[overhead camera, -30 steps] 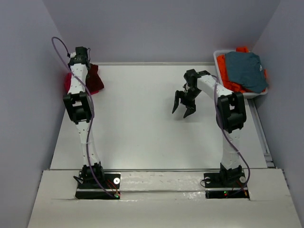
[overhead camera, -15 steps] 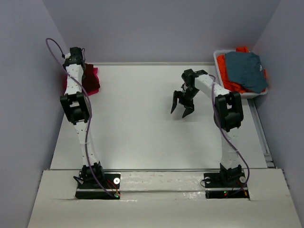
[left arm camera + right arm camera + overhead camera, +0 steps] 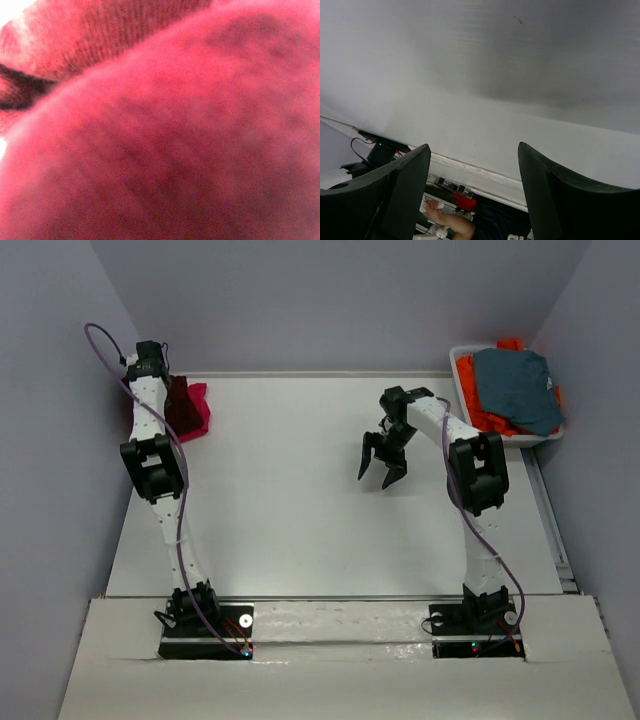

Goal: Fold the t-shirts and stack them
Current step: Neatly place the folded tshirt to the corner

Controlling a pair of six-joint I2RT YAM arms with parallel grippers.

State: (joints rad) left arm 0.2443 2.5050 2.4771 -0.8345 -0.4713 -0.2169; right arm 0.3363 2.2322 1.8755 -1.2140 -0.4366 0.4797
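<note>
A dark maroon t-shirt [image 3: 180, 403] and a magenta-pink t-shirt [image 3: 198, 412] lie bunched together at the table's far left corner. My left gripper [image 3: 160, 385] is pressed down into this pile, and its fingers are hidden by the arm and the cloth. The left wrist view is filled with blurred red-pink cloth [image 3: 165, 140], so I cannot tell how its jaws stand. My right gripper [image 3: 382, 465] hangs open and empty above the bare table right of centre. In the right wrist view [image 3: 475, 165] its two dark fingers [image 3: 405, 185] stand wide apart.
A white bin [image 3: 458, 355] at the back right holds a grey-blue garment [image 3: 515, 388] on top of orange garments [image 3: 480, 405]. Purple-grey walls stand close on the left, back and right. A person's hand [image 3: 437, 212] shows beyond the table's near edge.
The left arm has swung further left toward the corner, and the maroon cloth has shifted with it. The right gripper has drifted slightly left, still open.
</note>
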